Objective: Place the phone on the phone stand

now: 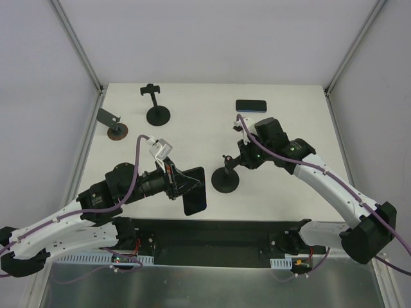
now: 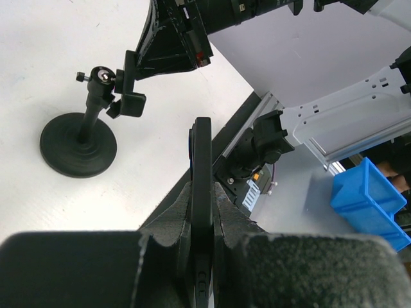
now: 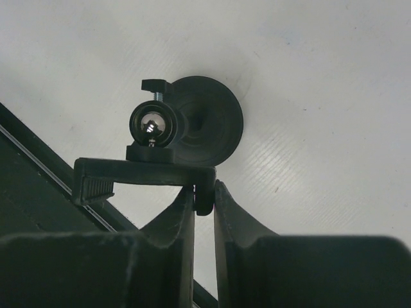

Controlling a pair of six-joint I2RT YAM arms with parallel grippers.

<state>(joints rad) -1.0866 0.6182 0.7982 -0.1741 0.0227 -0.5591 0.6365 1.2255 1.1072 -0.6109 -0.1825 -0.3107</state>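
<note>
My left gripper (image 1: 183, 185) is shut on a black phone (image 1: 195, 192) and holds it broad face up above the table's near edge. In the left wrist view the phone (image 2: 203, 154) stands edge-on between the fingers of that gripper (image 2: 203, 196). A black phone stand (image 1: 225, 181) with a round base stands just right of the phone. My right gripper (image 1: 240, 158) is shut on the stand's clamp bracket (image 3: 144, 173). In the right wrist view that gripper (image 3: 204, 194) pinches the bracket's right end, below the ball head (image 3: 151, 125). The stand also shows in the left wrist view (image 2: 78, 151).
A second black phone (image 1: 250, 105) lies at the back right. Another black stand (image 1: 157, 114) stands at the back left, and a small grey stand (image 1: 114, 126) on a brown base is near the left edge. A blue bin (image 2: 369, 199) sits beyond the table's near edge.
</note>
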